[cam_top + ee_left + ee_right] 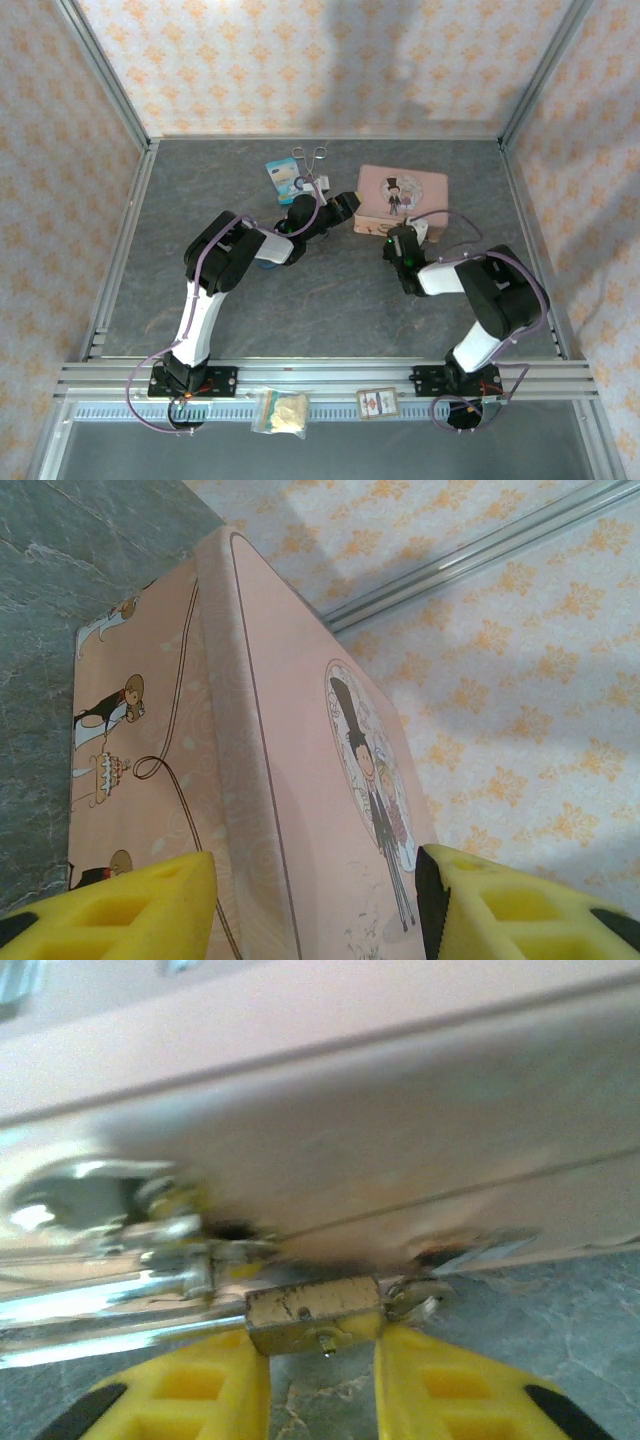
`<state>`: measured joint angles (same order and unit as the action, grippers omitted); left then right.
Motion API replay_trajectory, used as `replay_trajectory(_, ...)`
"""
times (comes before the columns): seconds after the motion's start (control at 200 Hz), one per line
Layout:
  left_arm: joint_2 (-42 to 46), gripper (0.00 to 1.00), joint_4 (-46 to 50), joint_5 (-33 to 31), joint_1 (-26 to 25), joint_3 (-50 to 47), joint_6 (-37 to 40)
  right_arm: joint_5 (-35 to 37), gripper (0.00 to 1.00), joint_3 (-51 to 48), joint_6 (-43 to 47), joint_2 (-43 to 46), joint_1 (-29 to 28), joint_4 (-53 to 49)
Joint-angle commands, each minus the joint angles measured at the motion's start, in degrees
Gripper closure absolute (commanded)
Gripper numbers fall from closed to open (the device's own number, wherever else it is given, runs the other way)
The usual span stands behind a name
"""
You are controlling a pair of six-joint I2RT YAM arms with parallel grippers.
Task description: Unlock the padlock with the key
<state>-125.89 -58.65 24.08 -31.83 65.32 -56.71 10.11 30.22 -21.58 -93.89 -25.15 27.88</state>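
The pink tin point(425, 185) lies at the back middle of the table. My left gripper point(335, 208) is at its left end. In the left wrist view the tin point(300, 760) fills the gap between the yellow fingers point(130, 905), and the left gripper point(315, 880) is part open. My right gripper point(398, 240) is at the tin's front wall point(350, 1110). There the brass padlock point(310, 1305) lies crosswise at the tips of the right gripper point(322, 1345), which is closing on its body. The silver shackle point(100, 1310) runs left to the hasp point(70, 1195). A small silver piece point(425, 1295) sits at the body's right end, too blurred to name as the key.
Silver scissors point(310, 155) and a blue-and-white packet point(285, 177) lie behind the left gripper. A clear bag point(282, 410) and a small card point(378, 402) rest on the front rail. Patterned walls and aluminium posts close the table on three sides.
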Motion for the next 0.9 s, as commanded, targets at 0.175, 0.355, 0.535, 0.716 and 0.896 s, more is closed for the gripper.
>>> replay_trajectory(0.175, -0.8, 0.47, -4.0, 1.5, 0.2, -1.2, -0.7, -3.8, 0.79, 5.2, 11.9, 5.1, -0.1, -3.0)
replay_trajectory(0.355, -0.8, 0.47, -5.1, 1.7, 0.1, -1.7, -1.4, -14.1, 0.8, 7.7, 14.4, 3.5, -0.2, -4.0)
replay_trajectory(0.535, -0.5, 0.48, -5.5, 1.6, 0.1, -2.5, -1.7, -15.9, 0.8, 8.8, 13.7, 0.3, -0.2, -4.7)
replay_trajectory(0.716, 0.8, 0.47, -6.4, 1.0, 0.6, -4.6, -1.7, -17.0, 0.81, 8.6, 12.8, 0.9, -0.2, -6.7)
replay_trajectory(0.896, 3.7, 0.47, -8.0, 0.8, 1.7, -7.3, -2.2, -16.7, 0.75, 8.2, 11.1, 4.3, -0.2, -11.5)
